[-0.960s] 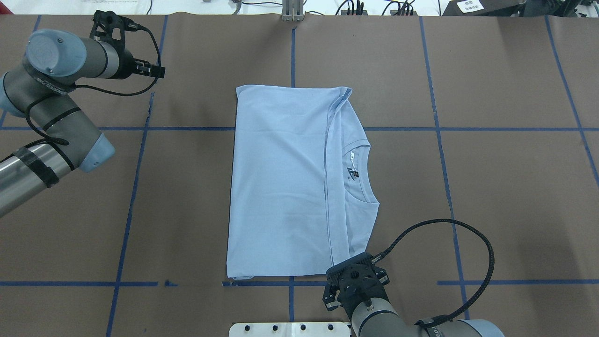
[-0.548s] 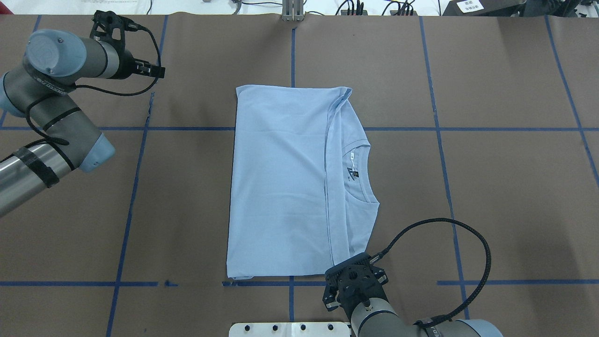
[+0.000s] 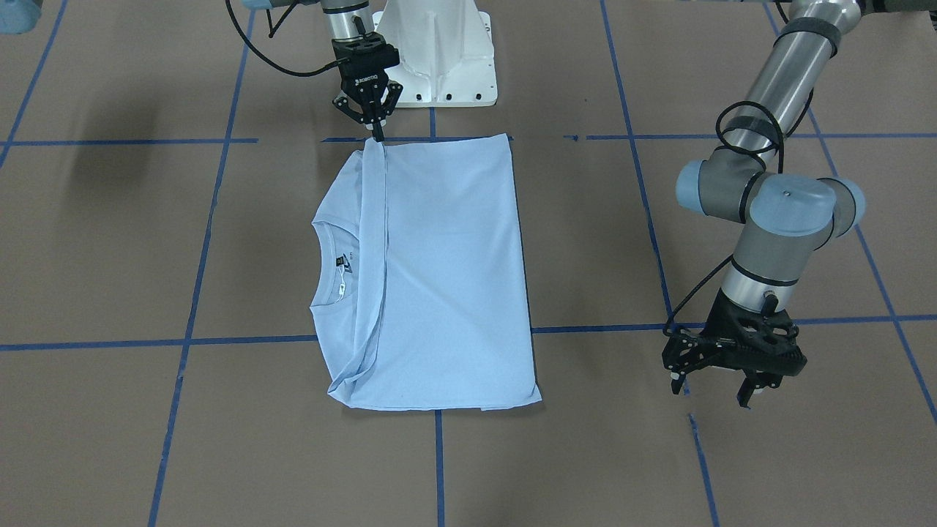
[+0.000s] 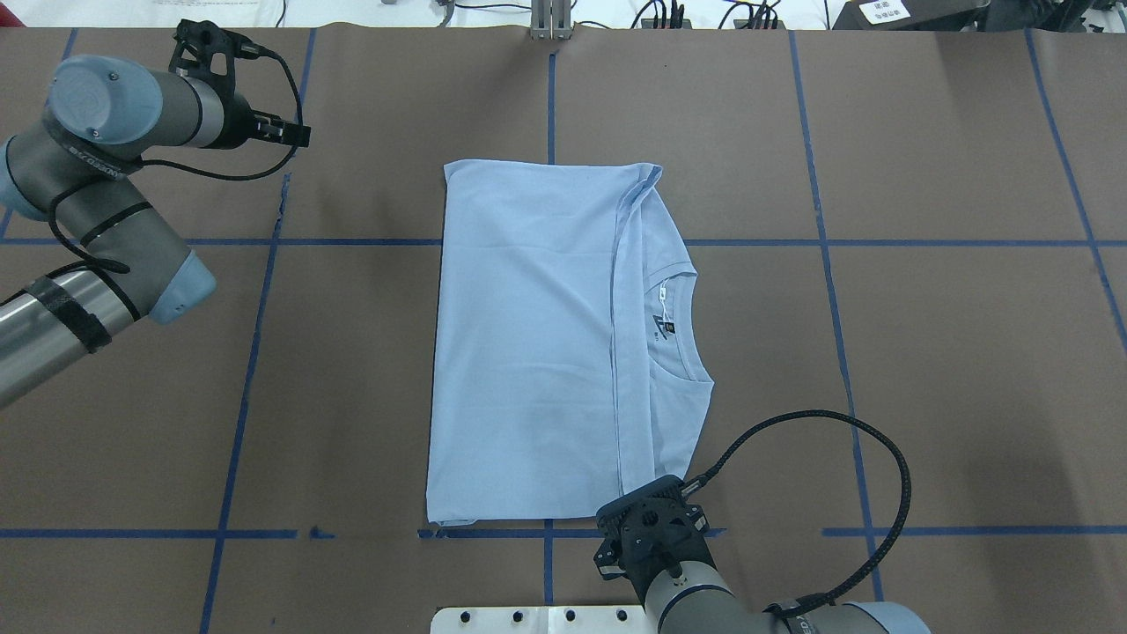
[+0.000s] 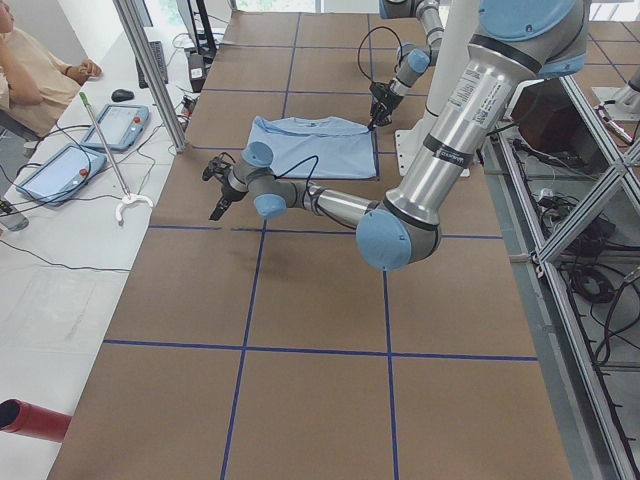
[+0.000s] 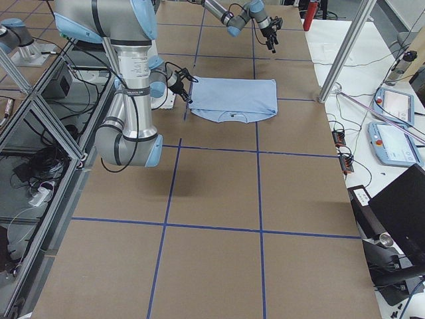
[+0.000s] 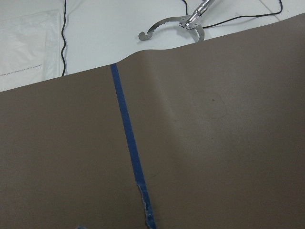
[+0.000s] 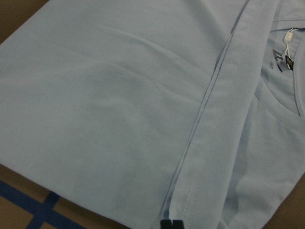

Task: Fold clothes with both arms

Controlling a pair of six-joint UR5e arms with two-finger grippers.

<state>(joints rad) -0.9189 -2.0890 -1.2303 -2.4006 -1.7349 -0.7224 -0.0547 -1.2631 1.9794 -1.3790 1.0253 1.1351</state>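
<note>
The light blue T-shirt (image 4: 528, 352) lies folded into a tall rectangle at the table's middle, with its collar (image 4: 682, 326) and dark neck label facing the right side. It also shows in the front view (image 3: 439, 271) and fills the right wrist view (image 8: 119, 95). The palm-tree print is hidden. My right gripper (image 3: 377, 134) is shut, its tips pinched on the folded hem at the shirt's near corner (image 8: 170, 223). My left gripper (image 3: 711, 389) is open and empty, hanging over bare table far to the shirt's left.
The white pedestal base (image 3: 439, 58) stands just behind the right gripper. Blue tape lines (image 4: 255, 352) grid the brown table cover. A metal hand tool (image 7: 176, 26) lies beyond the table's far edge. A person (image 5: 30, 70) and tablets (image 5: 60, 165) are at a side table.
My right gripper's body has shifted slightly left along the shirt's near edge. The shirt and my left arm have not visibly moved.
</note>
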